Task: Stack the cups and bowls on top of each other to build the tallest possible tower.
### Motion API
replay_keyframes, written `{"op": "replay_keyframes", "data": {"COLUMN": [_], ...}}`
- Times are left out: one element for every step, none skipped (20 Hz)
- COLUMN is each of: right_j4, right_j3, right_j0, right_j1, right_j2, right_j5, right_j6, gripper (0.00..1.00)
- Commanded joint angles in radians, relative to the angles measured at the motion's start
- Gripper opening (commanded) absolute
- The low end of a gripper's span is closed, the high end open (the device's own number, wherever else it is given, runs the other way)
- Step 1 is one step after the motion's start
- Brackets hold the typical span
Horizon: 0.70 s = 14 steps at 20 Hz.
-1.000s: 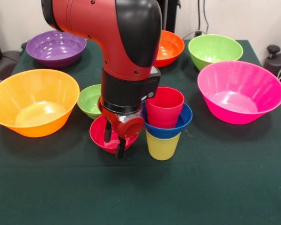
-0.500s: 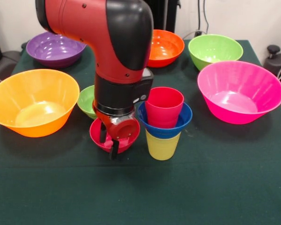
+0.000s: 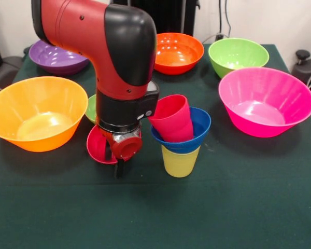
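small red bowl in gripper, partial stack tilted

the red and black arm (image 3: 114,57) comes down at left of centre on the dark green table (image 3: 155,212). the gripper (image 3: 115,158) is closed on the rim of the small red bowl (image 3: 97,146), which is tipped onto its side with the opening facing the left of the picture. one dark finger (image 3: 118,167) shows below the wrist; the other is hidden against the bowl.

just to the right, the yellow cup (image 3: 180,161) stands upright on the table. the small blue bowl (image 3: 189,135) sits in its mouth, tilted, and the red cup (image 3: 172,118) rests in the blue bowl, leaning toward the arm and touching the black wrist housing.

the small green bowl (image 3: 91,108) is mostly hidden behind the arm. the large orange-yellow bowl (image 3: 37,112) sits at the left, the large pink bowl (image 3: 265,101) at the right. along the far edge are the medium purple bowl (image 3: 57,57), the medium orange bowl (image 3: 177,52) and the medium green bowl (image 3: 238,55), all resting upright and apart from each other.
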Motion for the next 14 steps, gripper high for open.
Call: {"op": "replay_keyframes", "data": {"right_j4": [0.024,0.025,0.023,0.023,0.024,0.025,0.026,0.027,0.027,0.03,0.032,0.035,0.036,0.042], "right_j3": [0.006,0.004,0.001,0.004,0.004,0.007,0.008,0.008,0.009,0.004,-0.001,-0.012,-0.016,-0.036], "right_j0": [-0.044,-0.049,-0.049,-0.048,-0.049,-0.05,-0.053,-0.056,-0.057,-0.056,-0.055,-0.052,-0.05,-0.041], "right_j1": [0.057,0.059,0.06,0.055,0.054,0.053,0.049,0.045,0.04,0.035,0.03,0.028,0.024,0.025], "right_j2": [0.174,0.181,0.18,0.181,0.182,0.184,0.185,0.187,0.187,0.185,0.182,0.177,0.173,0.163], "right_j5": [0.07,0.079,0.081,0.082,0.083,0.075,0.077,0.08,0.083,0.096,0.11,0.127,0.136,0.16], "right_j6": [0.026,0.022,0.022,0.024,0.025,0.028,0.025,0.023,0.022,0.024,0.025,0.03,0.034,0.045], "gripper": [1.0,1.0,1.0,1.0,1.0,1.0,1.0,1.0,1.0,1.0,1.0,1.0,1.0,1.0]}}
